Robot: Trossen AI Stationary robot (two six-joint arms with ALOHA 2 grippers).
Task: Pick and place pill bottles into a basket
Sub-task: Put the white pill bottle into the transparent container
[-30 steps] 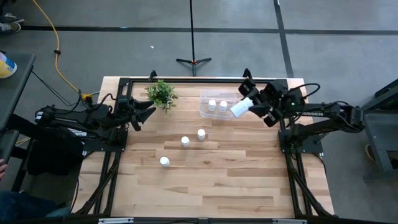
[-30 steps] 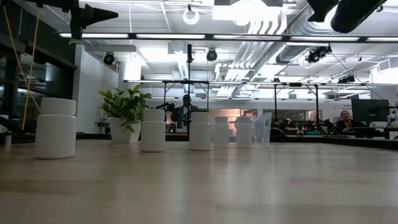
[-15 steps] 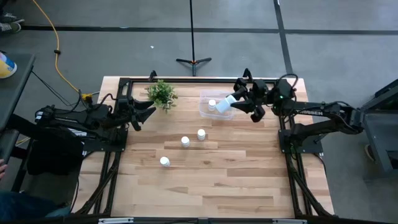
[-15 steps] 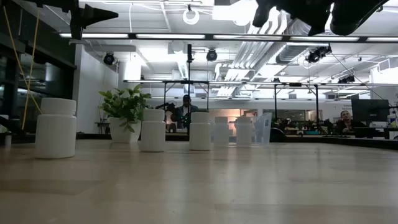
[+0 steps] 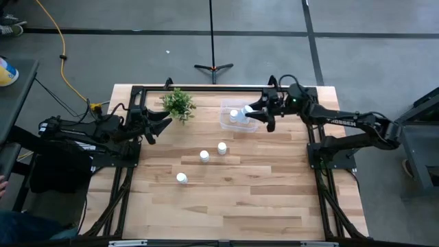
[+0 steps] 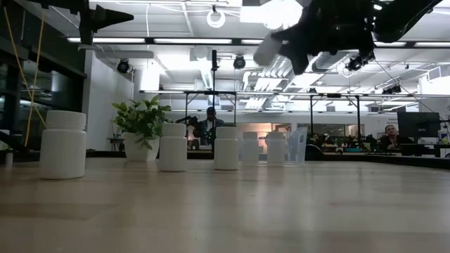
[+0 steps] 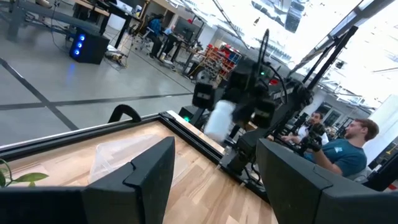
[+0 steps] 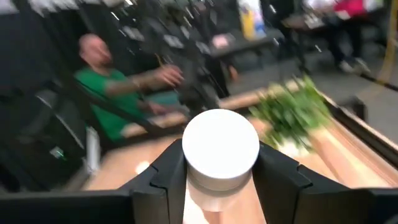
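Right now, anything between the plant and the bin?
No. High view shows bare table between plant and bin.

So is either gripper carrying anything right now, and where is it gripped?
The right gripper holds a pill bottle by its body, just below the cap, above the basket. The left gripper holds nothing.

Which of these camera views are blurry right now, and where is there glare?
Right wrist view: the room, the person and the green potted plant are smeared, while the white-capped pill bottle in the right gripper stays sharp. Left wrist view: that bottle is smeared. Low view: bright ceiling lights glare behind the arm. High view: evenly lit.
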